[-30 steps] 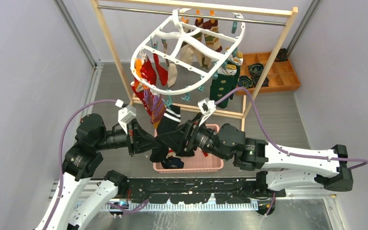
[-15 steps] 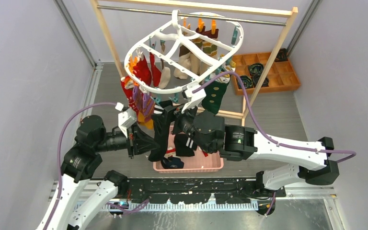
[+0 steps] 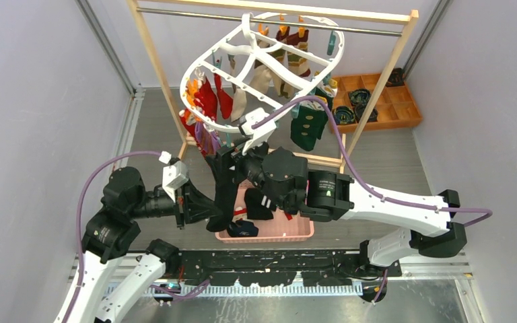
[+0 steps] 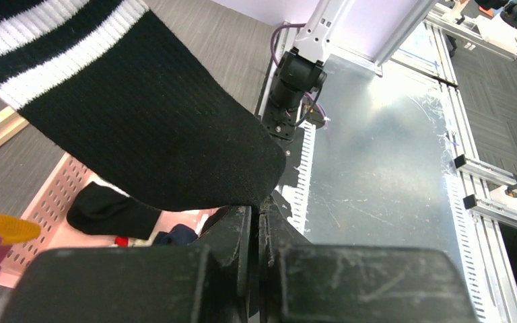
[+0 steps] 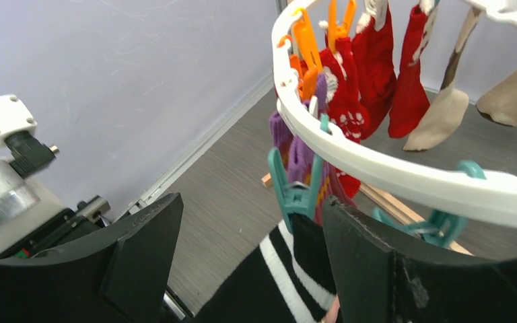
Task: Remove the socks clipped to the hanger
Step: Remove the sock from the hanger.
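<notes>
1. Under the near rim of the hanger, a black sock with white stripes hangs by its cuff from a teal clip. Its toe end is drawn toward the left arm.
2. The left fingers are pressed together, pinching the sock's toe.
3. The right fingers are spread wide, one on each side of the teal clip, and seem clear of it.
4. Freeing this sock looks like the step in hand. The right fingers should close squarely on the clip's upper handles, not on the fabric.
5. A gentle left pull along the sock's length should stop the frame swinging on its hook.
6. Once free, the sock can drop into the pink basket below.
7. Red socks and others hang clipped along the rim.
</notes>
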`<action>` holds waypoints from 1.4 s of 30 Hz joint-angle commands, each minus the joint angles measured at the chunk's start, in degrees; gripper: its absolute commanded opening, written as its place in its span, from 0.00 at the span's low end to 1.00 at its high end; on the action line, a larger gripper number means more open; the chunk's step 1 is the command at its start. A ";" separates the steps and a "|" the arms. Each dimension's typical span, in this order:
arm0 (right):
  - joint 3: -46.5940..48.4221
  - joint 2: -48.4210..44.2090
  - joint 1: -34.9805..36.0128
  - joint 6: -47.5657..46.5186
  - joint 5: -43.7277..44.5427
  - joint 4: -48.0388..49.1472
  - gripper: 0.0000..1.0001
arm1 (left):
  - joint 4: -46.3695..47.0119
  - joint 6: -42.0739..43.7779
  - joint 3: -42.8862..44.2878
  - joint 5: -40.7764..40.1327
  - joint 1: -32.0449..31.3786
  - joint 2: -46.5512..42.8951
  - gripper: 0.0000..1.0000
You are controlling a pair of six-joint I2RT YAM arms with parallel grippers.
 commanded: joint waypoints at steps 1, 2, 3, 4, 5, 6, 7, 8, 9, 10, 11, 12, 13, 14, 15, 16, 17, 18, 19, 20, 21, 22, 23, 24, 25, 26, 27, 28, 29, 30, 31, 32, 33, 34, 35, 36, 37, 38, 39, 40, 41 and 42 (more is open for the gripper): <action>5.04 1.83 -0.23 -3.80 -1.10 0.78 0.81 | -0.19 1.29 1.21 1.74 -0.23 -0.49 0.00; 5.92 2.28 -0.54 -3.87 -1.53 0.20 0.81 | -0.25 1.23 1.41 1.75 -0.23 -0.52 0.00; 6.19 2.60 -0.91 -3.79 -1.94 -0.29 0.80 | -0.33 1.18 1.54 1.82 -0.23 -0.57 0.00; 6.38 2.73 -1.48 -3.65 -2.31 -0.47 0.79 | -0.29 1.07 1.67 1.97 -0.23 -0.65 0.01; 6.35 2.77 -1.98 -3.48 -2.71 -0.50 0.78 | -0.37 0.93 1.79 2.08 -0.23 -0.71 0.01; 6.31 2.74 -2.44 -3.24 -3.37 -0.60 0.76 | -0.43 0.76 1.86 2.14 -0.23 -0.73 0.00; 6.24 2.73 -2.89 -3.02 -3.93 -0.54 0.75 | -0.47 0.62 1.98 2.30 -0.23 -0.80 0.01; 6.22 2.76 -3.25 -2.92 -4.29 -0.54 0.73 | -0.58 0.54 2.07 2.40 -0.23 -0.84 0.01; 6.22 2.76 -3.64 -2.88 -4.62 -0.65 0.72 | -0.53 0.38 2.28 2.57 -0.23 -0.84 0.01; 6.26 2.81 -3.91 -2.75 -4.93 -0.67 0.72 | -0.53 0.22 2.40 2.67 -0.23 -0.83 0.00; 6.30 2.81 -4.17 -2.83 -5.12 -0.71 0.72 | -0.56 0.06 2.55 2.71 -0.23 -0.86 0.00; 6.37 2.85 -4.28 -2.88 -5.12 -0.79 0.72 | -0.63 -0.15 2.68 2.80 -0.23 -0.80 0.00; 6.39 2.87 -4.42 -2.95 -5.10 -0.94 0.72 | -0.61 -0.38 2.85 2.88 -0.23 -0.83 0.00; 6.39 2.98 -4.58 -3.06 -5.07 -1.07 0.72 | -0.58 -0.49 3.00 2.96 -0.23 -0.84 0.01; 6.39 3.08 -4.68 -3.13 -5.11 -1.11 0.72 | -0.61 -0.58 3.12 2.98 -0.23 -0.88 0.01; 6.36 3.30 -4.77 -3.21 -5.17 -1.15 0.72 | -0.61 -0.66 3.19 3.03 -0.23 -0.92 0.00; 6.39 3.49 -4.81 -3.27 -5.15 -1.10 0.72 | -0.54 -0.77 3.29 3.08 -0.23 -0.90 0.00; 6.39 3.69 -4.87 -3.38 -5.15 -0.94 0.71 | -0.59 -0.88 3.39 3.12 -0.19 -0.91 0.00; 6.39 3.89 -4.89 -3.47 -5.15 -0.61 0.71 | -0.60 -0.89 3.34 3.15 -0.22 -0.93 0.01; 6.32 4.02 -5.03 -3.57 -5.19 -0.02 0.71 | -0.56 -0.96 3.37 3.16 -0.23 -0.97 0.01; 6.42 4.25 -5.03 -3.75 -5.35 0.47 0.70 | -0.59 -0.98 3.40 3.16 -0.23 -0.93 0.00; 6.62 4.59 -5.02 -3.87 -5.61 0.82 0.69 | -0.62 -1.04 3.40 3.23 -0.23 -0.93 0.00; 7.04 5.06 -5.10 -4.12 -5.75 1.01 0.68 | -0.55 -1.11 3.44 3.37 -0.23 -0.88 0.00; 7.75 5.53 -5.10 -4.39 -5.77 1.05 0.66 | -0.60 -1.15 3.50 3.42 -0.23 -0.92 0.00; 7.96 5.86 -5.09 -4.53 -5.77 1.31 0.64 | -0.53 -1.15 3.59 3.42 -0.23 -0.87 0.00; 8.07 5.99 -5.06 -4.55 -5.69 1.77 0.61 | -0.59 -1.15 3.65 3.42 -0.23 -1.09 0.01; 7.80 6.04 -5.13 -4.63 -5.63 2.54 0.60 | -0.65 -1.15 3.66 3.41 -0.23 -1.21 0.01; 7.31 5.91 -5.08 -4.64 -5.47 3.52 0.57 | -0.60 -1.22 3.56 3.38 -0.23 -1.36 0.01; 6.87 5.78 -5.06 -4.57 -5.12 4.91 0.56 | -0.62 -1.16 3.45 3.34 -0.23 -1.49 0.01; 6.39 5.68 -5.06 -4.47 -4.37 5.98 0.55 | -0.65 -1.16 3.26 3.34 -0.23 -1.58 0.01; 5.94 5.60 -5.12 -4.41 -3.88 7.05 0.54 | -0.77 -1.15 3.23 3.32 -0.23 -1.73 0.00; 5.39 5.49 -5.11 -4.36 -3.29 8.05 0.54 | -0.71 -1.15 3.14 3.40 -0.23 -1.72 0.01; 4.85 5.52 -5.07 -4.25 -2.68 8.89 0.54 | -0.70 -1.15 3.14 3.46 -0.23 -1.72 0.01; 4.29 5.43 -5.10 -4.14 -2.09 9.91 0.54 | -0.76 -1.22 3.11 3.44 -0.23 -1.72 0.00; 3.55 5.36 -5.09 -3.90 -1.78 11.04 0.55 | -0.70 -1.24 3.19 3.44 -0.23 -1.72 0.00; 2.90 5.35 -5.06 -3.81 -1.30 11.75 0.55 | -0.70 -1.24 3.22 3.45 -0.23 -1.72 0.01; 2.30 5.29 -5.08 -3.77 -0.73 13.63 0.55 | -0.76 -1.24 3.28 3.50 -0.23 -1.80 0.00; 1.94 5.35 -5.04 -3.73 -0.04 14.61 0.57 | -0.70 -1.20 3.24 3.51 -0.23 -1.80 0.00; 1.62 5.39 -5.05 -3.68 0.69 15.34 0.58 | -0.70 -1.20 3.34 3.51 -0.23 -1.86 0.01; 1.12 5.40 -4.98 -3.76 1.17 16.08 0.58 | -0.74 -1.24 3.40 3.59 -0.23 -1.89 0.00; 0.72 5.38 -4.93 -3.83 1.63 16.97 0.58 | -0.70 -1.24 3.47 3.60 -0.23 -1.96 0.01; 0.16 5.34 -4.75 -4.18 2.38 17.93 0.58 | -0.69 -1.24 3.48 3.60 -0.23 -1.98 0.00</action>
